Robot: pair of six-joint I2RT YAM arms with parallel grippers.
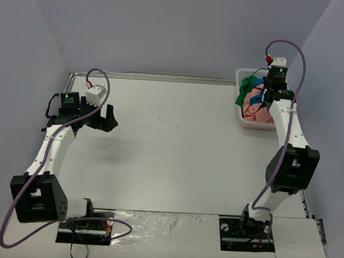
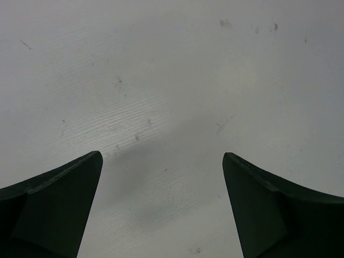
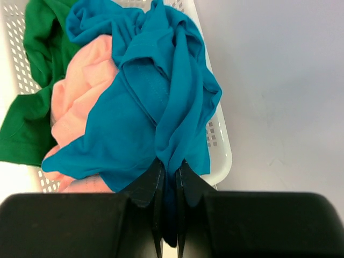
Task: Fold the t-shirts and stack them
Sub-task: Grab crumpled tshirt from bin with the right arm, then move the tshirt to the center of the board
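Now | right claw (image 3: pixel 170 169) pinched tight on teal-blue t-shirt (image 3: pixel 123 123) | left claw (image 2: pixel 161 156) spread wide above table (image 2: pixel 172 64)

The left gripper (image 2: pixel 161 161) hung over the pale table (image 2: pixel 172 70), its two dark fingers (image 2: pixel 54 204) spread wide apart with nothing between them. Small scuffs marked the surface.
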